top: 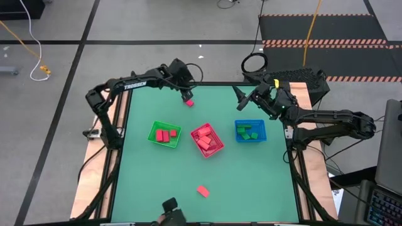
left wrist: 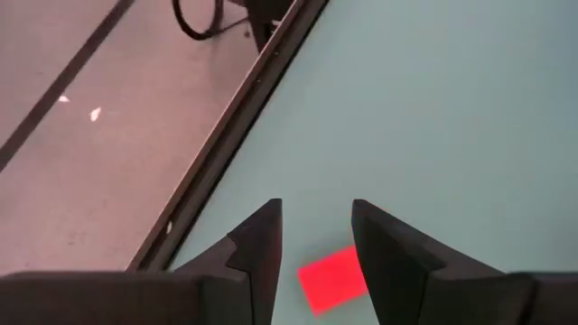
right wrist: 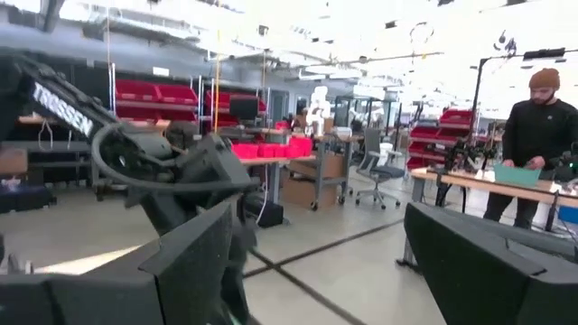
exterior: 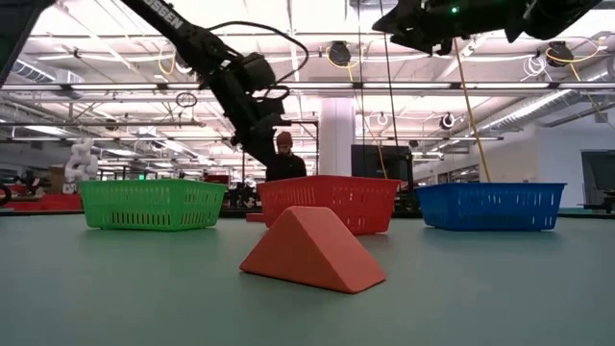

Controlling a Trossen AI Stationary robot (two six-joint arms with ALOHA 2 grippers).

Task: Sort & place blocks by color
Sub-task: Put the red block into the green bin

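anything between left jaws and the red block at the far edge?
Nothing. In the left wrist view the red block lies on bare mat below the open left gripper, framed between its jaws.

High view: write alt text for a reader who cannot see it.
Seen from above, the left gripper hovers open over a red block near the green table's far edge. A green basket, red basket and blue basket sit in a row mid-table, each holding blocks; a salmon block lies alone nearer the front. The right gripper waits, open, above the far right corner.
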